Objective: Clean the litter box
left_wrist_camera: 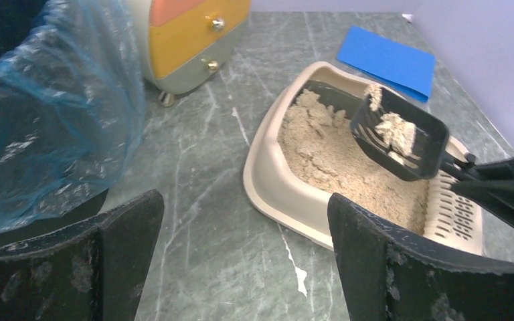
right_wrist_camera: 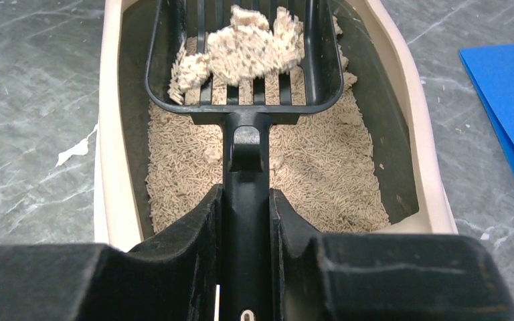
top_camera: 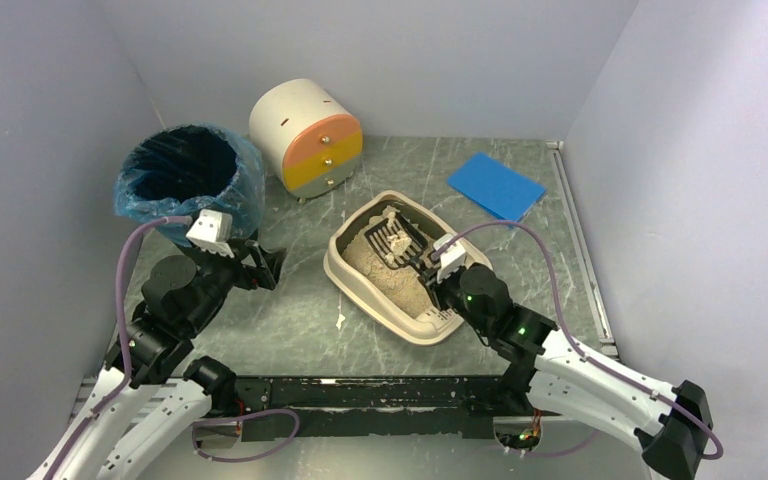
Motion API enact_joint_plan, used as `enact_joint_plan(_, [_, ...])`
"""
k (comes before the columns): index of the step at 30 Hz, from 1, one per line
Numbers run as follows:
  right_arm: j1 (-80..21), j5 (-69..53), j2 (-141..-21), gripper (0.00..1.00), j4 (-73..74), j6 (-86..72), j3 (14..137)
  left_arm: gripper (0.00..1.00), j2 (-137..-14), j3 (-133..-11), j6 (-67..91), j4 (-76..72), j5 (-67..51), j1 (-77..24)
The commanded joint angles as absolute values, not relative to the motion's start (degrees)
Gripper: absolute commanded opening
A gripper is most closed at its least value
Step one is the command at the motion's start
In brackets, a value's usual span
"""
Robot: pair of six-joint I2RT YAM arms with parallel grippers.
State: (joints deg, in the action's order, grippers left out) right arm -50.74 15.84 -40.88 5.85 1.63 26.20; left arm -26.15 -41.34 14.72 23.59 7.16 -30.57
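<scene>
The beige litter box (top_camera: 360,290) sits mid-table with tan litter (top_camera: 385,278) in it. My right gripper (top_camera: 438,268) is shut on the handle of a black slotted scoop (top_camera: 397,240) and holds it just above the litter at the far end of the box. The scoop (right_wrist_camera: 247,117) carries pale clumps (right_wrist_camera: 241,43); they also show in the left wrist view (left_wrist_camera: 396,130). My left gripper (top_camera: 265,265) is open and empty, high over the table left of the box, beside the bin.
A black bin with a blue liner (top_camera: 188,180) stands at the far left, just behind my left gripper. A white drawer unit with orange and yellow fronts (top_camera: 308,135) stands at the back. A blue sheet (top_camera: 496,185) lies back right. Walls enclose three sides.
</scene>
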Motion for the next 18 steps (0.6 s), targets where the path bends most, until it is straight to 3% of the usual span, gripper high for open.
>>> enact_joint_plan(1, [-50.98,14.23,-40.24,0.0,1.77,1.25,25.07,0.97,-27.17,-44.79,18.63,27.02,16.07,-30.31])
enact_joint_plan(4, [-51.0,16.52,-40.56,0.0,5.45,0.11,28.61,0.97,-30.18,-49.22,22.48,30.78,25.62,-30.32])
enact_joint_plan(7, [-51.06,13.33,-40.32,0.0,0.63,1.33,26.22,0.97,-36.69,-56.27,22.56,33.78,26.69,-30.32])
enact_joint_plan(10, [-51.06,17.09,-42.51,0.0,7.27,0.11,30.61,0.96,-42.4,-62.53,21.31,35.04,27.82,-30.32])
enact_joint_plan(18, [-51.07,15.34,-40.27,0.0,7.82,3.04,29.26,0.91,-51.99,-74.69,19.56,39.56,42.14,-30.32])
